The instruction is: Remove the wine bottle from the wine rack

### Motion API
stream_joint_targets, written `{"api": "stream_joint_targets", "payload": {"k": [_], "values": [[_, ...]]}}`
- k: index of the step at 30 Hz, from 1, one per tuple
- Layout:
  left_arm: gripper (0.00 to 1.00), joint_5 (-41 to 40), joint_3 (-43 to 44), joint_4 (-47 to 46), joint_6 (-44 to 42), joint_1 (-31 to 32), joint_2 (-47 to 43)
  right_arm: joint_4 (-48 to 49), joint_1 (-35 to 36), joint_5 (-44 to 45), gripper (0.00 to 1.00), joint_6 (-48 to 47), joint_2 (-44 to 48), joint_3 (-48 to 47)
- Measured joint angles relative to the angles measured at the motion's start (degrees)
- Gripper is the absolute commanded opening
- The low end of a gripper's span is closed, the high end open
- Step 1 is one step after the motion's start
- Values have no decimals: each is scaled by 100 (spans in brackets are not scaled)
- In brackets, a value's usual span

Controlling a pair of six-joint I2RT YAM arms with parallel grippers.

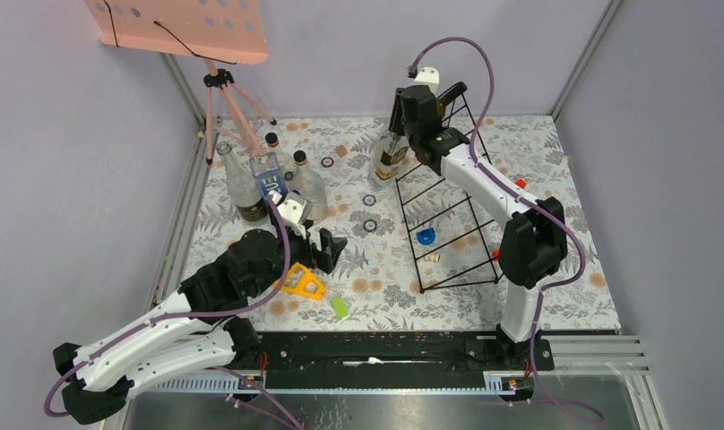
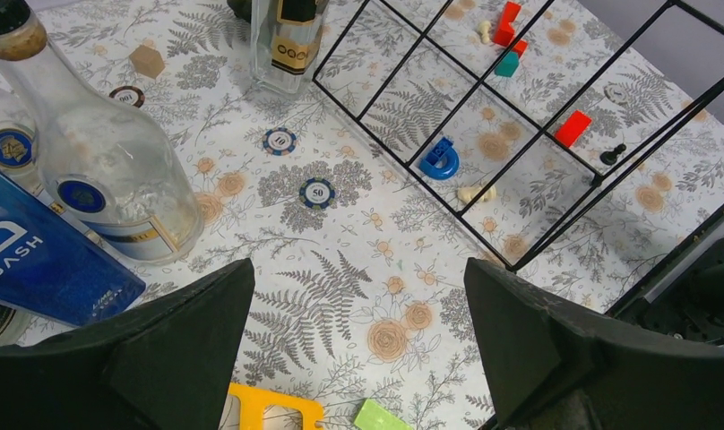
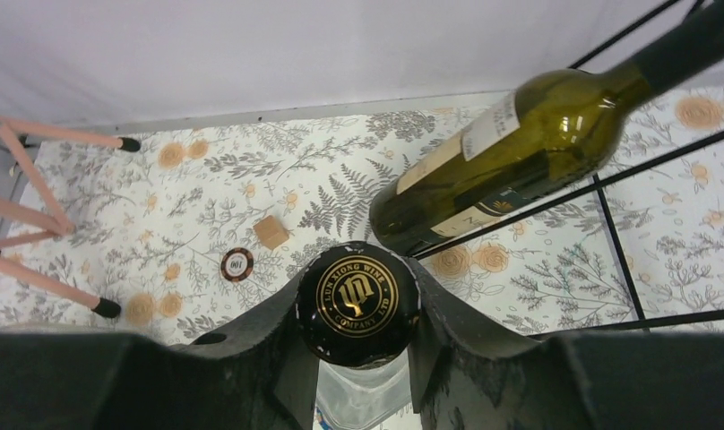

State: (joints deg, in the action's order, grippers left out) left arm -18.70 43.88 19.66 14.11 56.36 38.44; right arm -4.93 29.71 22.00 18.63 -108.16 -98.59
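The right wrist view shows the wine bottle [image 3: 502,161] best: green, lying tilted on the wine rack [image 1: 448,210] at its far end, near the back wall. The right tool [image 3: 358,313] pinches the black cap of a clear bottle [image 2: 291,45] standing just beside the rack. The left tool [image 2: 357,291] hangs spread over open bench [image 1: 573,179], with poker chips [image 2: 316,192] ahead.

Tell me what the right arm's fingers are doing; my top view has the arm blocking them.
Observer: The right fingers are shut on a black bottle cap with gold lettering.
Operator: Is any bottle on the rack?
Observer: Yes, a green wine bottle lies tilted on the wine rack, beside that cap.
Operator: What do the left fingers face?
Observer: The left fingers, open, face poker chips marked 10 and 50.
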Motion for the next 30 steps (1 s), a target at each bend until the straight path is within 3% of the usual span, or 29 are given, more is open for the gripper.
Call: {"api": "stream_joint_targets", "payload": {"k": [9, 16, 30], "values": [[97, -39, -118, -2, 59, 0, -9, 295, 341, -4, 0, -1060, 142, 59], [97, -61, -138, -9, 57, 0, 33, 647, 769, -55, 0, -1740, 1084, 837], [97, -63, -223, -146, 55, 0, 234, 686, 1392, -531, 0, -1987, 2708, 2288]]}}
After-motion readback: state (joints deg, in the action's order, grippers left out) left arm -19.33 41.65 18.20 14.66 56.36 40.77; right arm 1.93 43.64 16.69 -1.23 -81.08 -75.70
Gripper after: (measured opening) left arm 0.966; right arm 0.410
